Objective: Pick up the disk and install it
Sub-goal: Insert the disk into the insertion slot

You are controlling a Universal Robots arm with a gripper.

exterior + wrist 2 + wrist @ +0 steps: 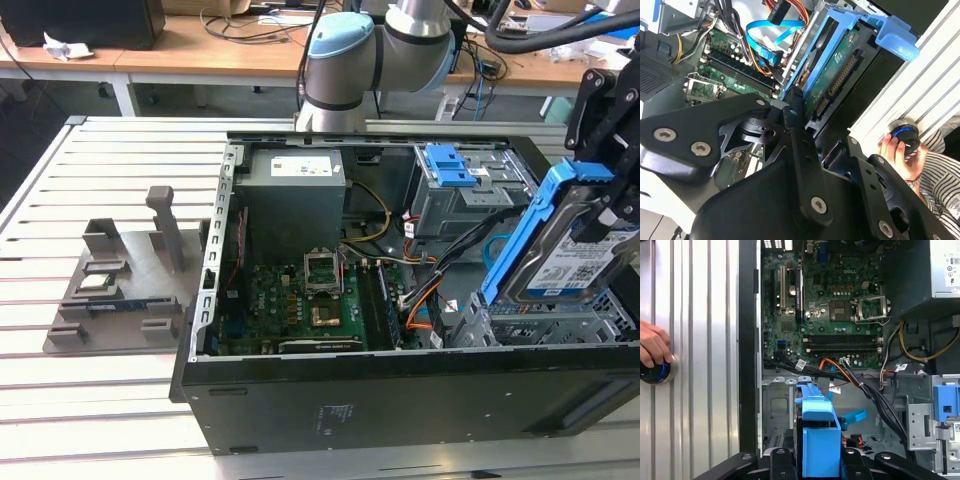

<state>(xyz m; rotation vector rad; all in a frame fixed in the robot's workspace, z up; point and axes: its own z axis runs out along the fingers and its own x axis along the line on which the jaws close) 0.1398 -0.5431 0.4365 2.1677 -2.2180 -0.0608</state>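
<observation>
The disk [565, 262], a silver drive with a white-and-blue label in a blue plastic carrier, hangs tilted on edge over the lower drive bay [520, 322] at the exterior view's right end of the open computer case. My gripper [606, 205] is shut on its upper end. In the second wrist view the disk [836, 65] shows its green circuit side and blue frame, with the black fingers [794, 116] clamped on its near edge. The first wrist view looks down the blue carrier [817, 440] held between the fingers, above the grey bay floor [775, 407].
The open black case [330, 400] holds a motherboard [300, 300], a power supply [295, 195], cable bundles [860, 385] and a grey drive cage with a blue latch [448, 165]. A grey fixture [120, 285] lies on the slatted table. A person's hand [652, 345] rests on a round knob beside the case.
</observation>
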